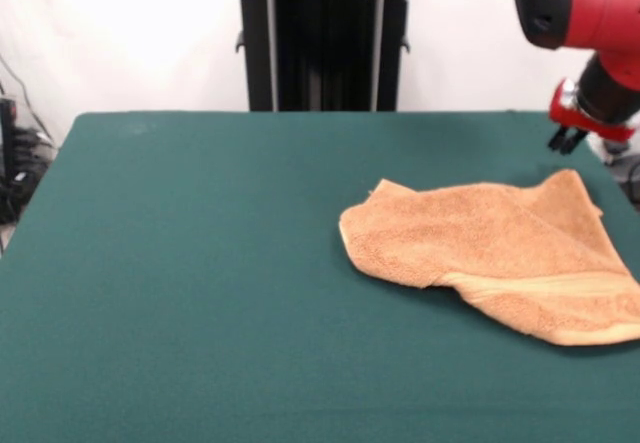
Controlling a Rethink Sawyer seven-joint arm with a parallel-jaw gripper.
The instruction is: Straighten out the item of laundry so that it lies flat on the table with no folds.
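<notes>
Hovering fingers (pixel 567 141) empty, spread unclear, apart from rumpled towel (pixel 500 253) on green table (pixel 200 283).

I see a black pedestal column (pixel 325 38) standing against a plain white wall (pixel 130 33) at the top of my view. At the left edge, a dark tangle of cables (pixel 18 168) hangs down beside some black equipment (pixel 6 123). At the right edge something pale and greyish (pixel 625 168) shows, which I cannot identify.

front view | faces across table (pixel 180 263) | slightly raised | mid-range
</notes>
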